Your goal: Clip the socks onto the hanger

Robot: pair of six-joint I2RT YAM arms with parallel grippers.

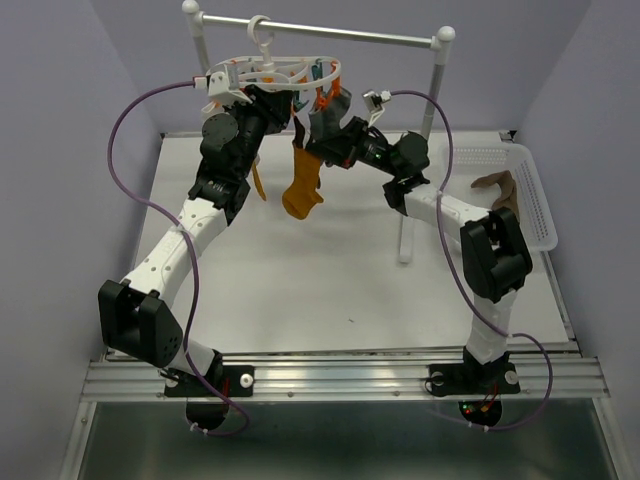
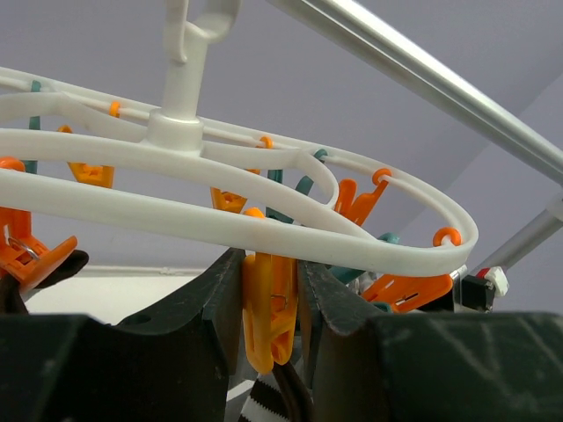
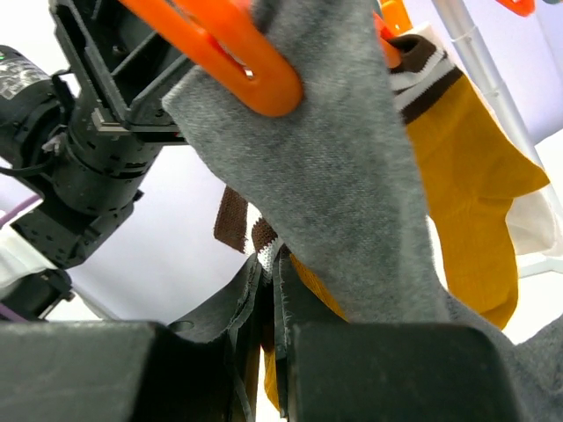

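1. table (image 1: 330,290): white top; both arm bases are bolted at its near edge.
2. rail stand (image 1: 400,40): at the far side of the table, two ball-topped posts with a metal bar across the top.
3. left arm (image 1: 190,230) and right arm (image 1: 470,230): both reach up and inward, ending close together under the bar.
4. basket (image 1: 537,205): white, perforated, at the far right of the table. A brown sock (image 1: 497,188) lies in it.
5. hanger (image 1: 300,68): white oval double ring, hook over the bar, left of the bar's middle. Orange and teal clips dangle from the ring.
6. mustard sock (image 1: 302,190): hangs from the right gripper between the two arms, clear of the table. The right wrist view shows a brown-and-white striped cuff at its top.
7. grey sock (image 3: 334,193): up at the hanger, just beside the mustard sock and in front of it in the right wrist view.
8. left gripper (image 2: 269,281): narrow, fingers (image 2: 220,299) pressing an orange clip (image 2: 268,312) from both sides, just under the ring. A striped cuff shows directly below the clip.
9. right gripper (image 3: 271,272): nearly closed, pinching the striped cuff of the mustard sock.
10. In the right wrist view an orange clip overlaps the grey sock's top corner. Cannot tell whether it bites the fabric.
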